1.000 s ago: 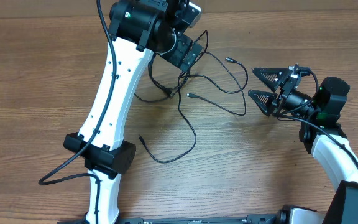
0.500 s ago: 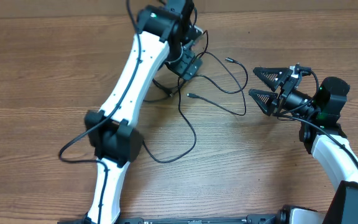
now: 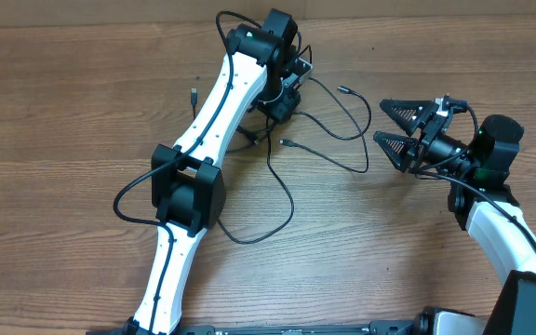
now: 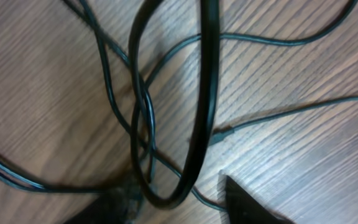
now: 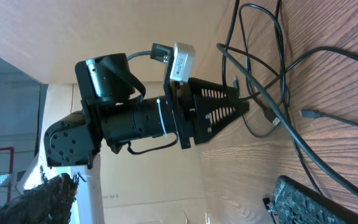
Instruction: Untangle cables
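While your left gripper (image 4: 179, 190) is straddling a loop of cables (image 4: 207, 74) by the tabletop's (image 3: 54, 121) far edge, part-open, hold unclear, you should be isolating one strand.

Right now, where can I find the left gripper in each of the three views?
Overhead: the left gripper is at top centre, over the cable tangle.
Left wrist: only its dark fingertips show, along the bottom edge.
Right wrist: the left gripper is at picture centre, pointing right.
Shared landmark: the cable tangle, right next to the gripper in every view.
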### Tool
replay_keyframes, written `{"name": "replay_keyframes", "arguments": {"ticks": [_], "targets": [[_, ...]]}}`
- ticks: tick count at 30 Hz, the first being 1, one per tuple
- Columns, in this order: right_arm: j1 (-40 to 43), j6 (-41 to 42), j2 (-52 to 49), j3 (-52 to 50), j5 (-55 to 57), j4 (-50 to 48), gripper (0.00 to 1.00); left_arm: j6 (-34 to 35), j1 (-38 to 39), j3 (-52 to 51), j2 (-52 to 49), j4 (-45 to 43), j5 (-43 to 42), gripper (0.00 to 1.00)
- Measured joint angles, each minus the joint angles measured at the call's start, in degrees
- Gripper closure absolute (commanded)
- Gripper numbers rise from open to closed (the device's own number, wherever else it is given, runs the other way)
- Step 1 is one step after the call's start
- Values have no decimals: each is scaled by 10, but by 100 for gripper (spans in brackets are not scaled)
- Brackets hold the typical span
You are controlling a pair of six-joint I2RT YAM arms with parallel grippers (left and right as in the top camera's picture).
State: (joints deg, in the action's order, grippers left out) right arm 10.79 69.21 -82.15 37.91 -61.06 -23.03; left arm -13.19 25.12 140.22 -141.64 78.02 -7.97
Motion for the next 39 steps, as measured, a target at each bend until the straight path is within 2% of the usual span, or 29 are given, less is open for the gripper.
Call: {"name": "replay_keyframes", "arguments": {"ticks": [1,2,12,16,21,26,33,39], "targets": [[0,0,0,0,0,0,1,-1,0,0,0,-4,-1,92],[0,0,0,0,0,0,1,0,0,0,0,-8,-2,96],[0,0,0,0,0,0,1,-5,0,0,0,-9,-2,96],[0,0,0,0,0,1,1,-5,0,11,0,30,-2,96],[0,0,0,0,0,1,1,-7,0,73,18,68,-2,96],[0,0,0,0,0,1,1,-15,0,130,117,72,-2,96],[0,0,0,0,0,1,1,-22,0,171,329,12,-2,96],[0,0,0,0,0,1,1,-24,0,181,422,-5,-2,96]]}}
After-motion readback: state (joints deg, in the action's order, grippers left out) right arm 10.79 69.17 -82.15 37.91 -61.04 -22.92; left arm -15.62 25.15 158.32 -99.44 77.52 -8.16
